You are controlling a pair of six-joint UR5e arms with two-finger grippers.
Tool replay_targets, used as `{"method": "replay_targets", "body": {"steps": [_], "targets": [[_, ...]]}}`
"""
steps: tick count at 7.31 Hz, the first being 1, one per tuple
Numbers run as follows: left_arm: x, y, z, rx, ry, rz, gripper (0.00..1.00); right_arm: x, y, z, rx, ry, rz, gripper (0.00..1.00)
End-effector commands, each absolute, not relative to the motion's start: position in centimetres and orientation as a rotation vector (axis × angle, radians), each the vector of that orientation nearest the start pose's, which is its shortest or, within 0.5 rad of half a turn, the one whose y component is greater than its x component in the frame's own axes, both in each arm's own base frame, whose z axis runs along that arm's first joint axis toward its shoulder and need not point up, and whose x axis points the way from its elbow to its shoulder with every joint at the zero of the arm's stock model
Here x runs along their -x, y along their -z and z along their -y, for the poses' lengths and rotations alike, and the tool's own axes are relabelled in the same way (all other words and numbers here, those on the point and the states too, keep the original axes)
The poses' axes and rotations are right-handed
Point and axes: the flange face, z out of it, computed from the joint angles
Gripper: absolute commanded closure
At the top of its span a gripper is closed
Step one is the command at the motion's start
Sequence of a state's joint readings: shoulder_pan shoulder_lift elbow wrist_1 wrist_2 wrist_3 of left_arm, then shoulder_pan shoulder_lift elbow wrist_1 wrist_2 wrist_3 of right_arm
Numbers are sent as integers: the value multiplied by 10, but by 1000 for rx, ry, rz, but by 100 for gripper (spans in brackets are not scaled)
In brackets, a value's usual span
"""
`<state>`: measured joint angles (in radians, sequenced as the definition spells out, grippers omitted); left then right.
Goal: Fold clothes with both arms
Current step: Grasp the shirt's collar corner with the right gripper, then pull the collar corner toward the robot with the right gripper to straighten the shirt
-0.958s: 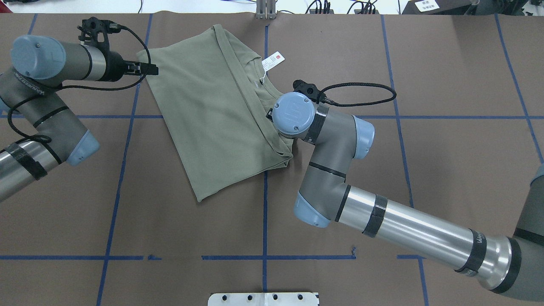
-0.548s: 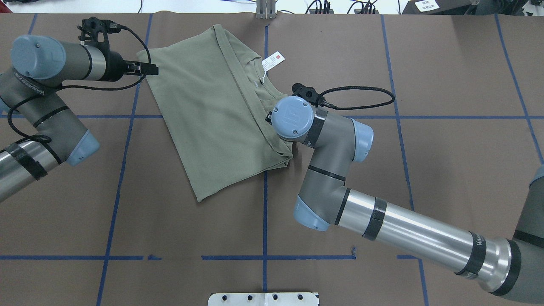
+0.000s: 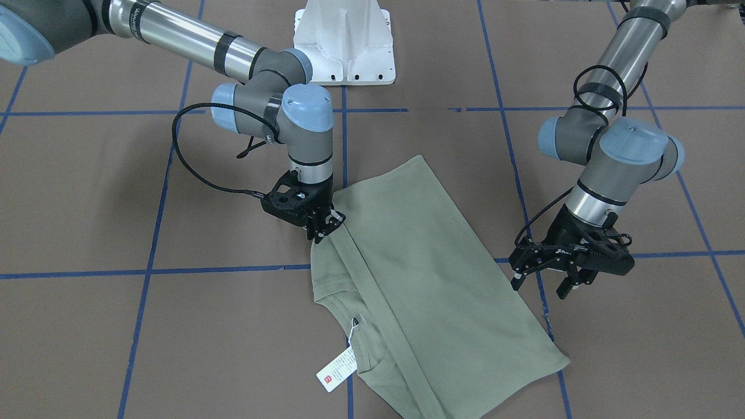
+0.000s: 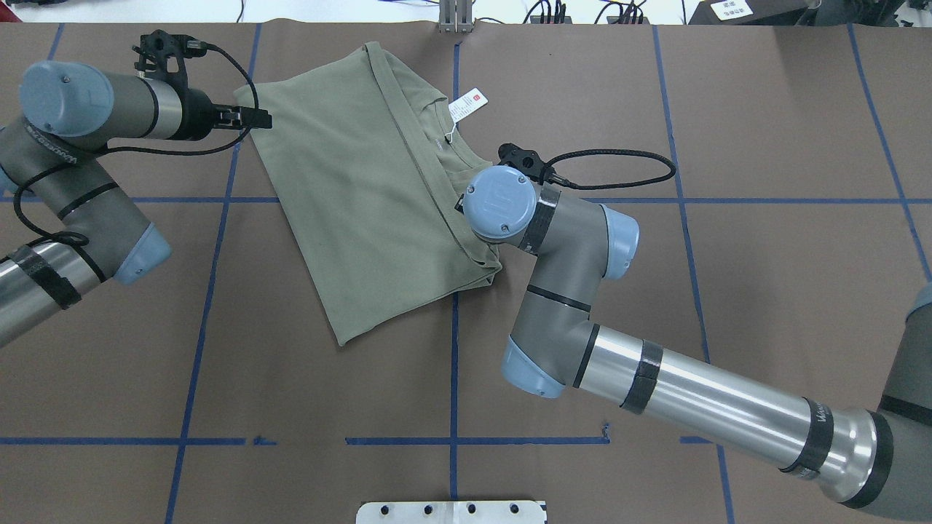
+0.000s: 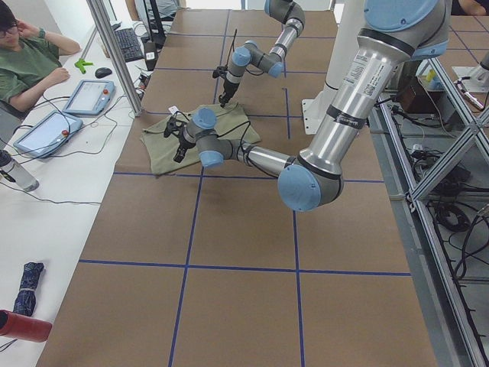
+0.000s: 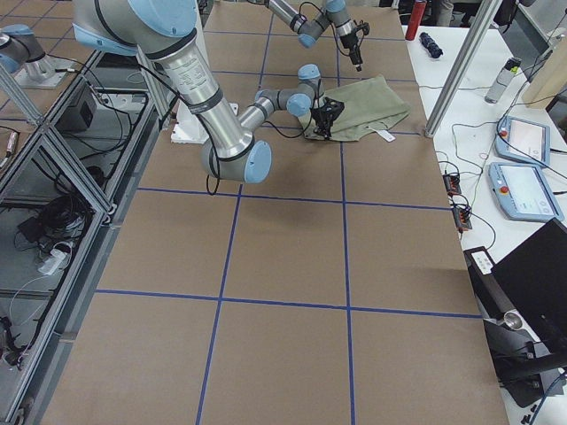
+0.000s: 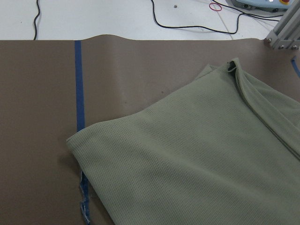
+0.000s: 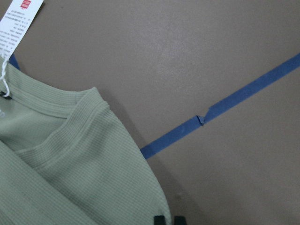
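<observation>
The sage-green shirt [image 4: 364, 182] lies folded flat on the brown table, its white hang tag [image 4: 467, 105] by the ribbed collar [image 8: 61, 108]. My left gripper [image 3: 539, 289] is open and empty, just beside the shirt's far-left corner [image 7: 70, 140], apart from it. My right gripper [image 3: 320, 235] stands upright at the shirt's [image 3: 419, 279] right edge near the collar. Its fingertips [image 8: 159, 219] are close together and closing, with the cloth edge between them. In the overhead view the right wrist hides that gripper.
Blue tape lines [image 4: 453, 364] grid the table. The white base pedestal [image 3: 343, 43] stands at the robot's side. A metal post [image 4: 455, 18] and cables sit at the far edge. An operator [image 5: 30, 69] sits with tablets [image 5: 88, 95] on the side table.
The right wrist has shifted slightly left and toward the robot. The shirt and the left arm have not moved.
</observation>
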<state>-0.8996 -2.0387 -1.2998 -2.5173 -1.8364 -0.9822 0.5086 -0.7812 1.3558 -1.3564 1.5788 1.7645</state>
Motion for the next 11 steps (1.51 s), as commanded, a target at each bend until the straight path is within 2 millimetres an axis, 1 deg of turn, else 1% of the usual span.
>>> {"method": "replay_targets", "body": {"steps": [1,2,3,4,5,6,7,8,9,10,11], "targets": [[-355,-413,618,-593,134,-1003,0,601,-250,487,-121,-661,806,100],[-355,-412,618,-594,133,-1005,0,590,-256,470,-120,-652,804,100],[-355,-412,618,-594,133,-1005,0,577,-242,424,-125,-616,780,100],[-354,-409,617,-598,132,-1009,0,561,-238,364,-134,-569,765,100],[-354,-409,618,-597,133,-1008,0,546,-239,316,-137,-550,778,100],[-354,-409,617,-598,132,-1009,0,543,-238,286,-130,-547,777,100],[-354,-407,617,-599,131,-1012,0,550,-237,268,-126,-549,770,100],[-354,-409,617,-598,132,-1009,0,555,-239,261,-125,-526,766,71],[-355,-409,617,-598,131,-1009,0,554,-242,264,-143,-493,754,1],[-355,-407,617,-599,129,-1012,0,547,-237,276,-186,-405,751,0],[-356,-407,616,-598,128,-1013,0,538,-236,300,-237,-321,731,0]]}}
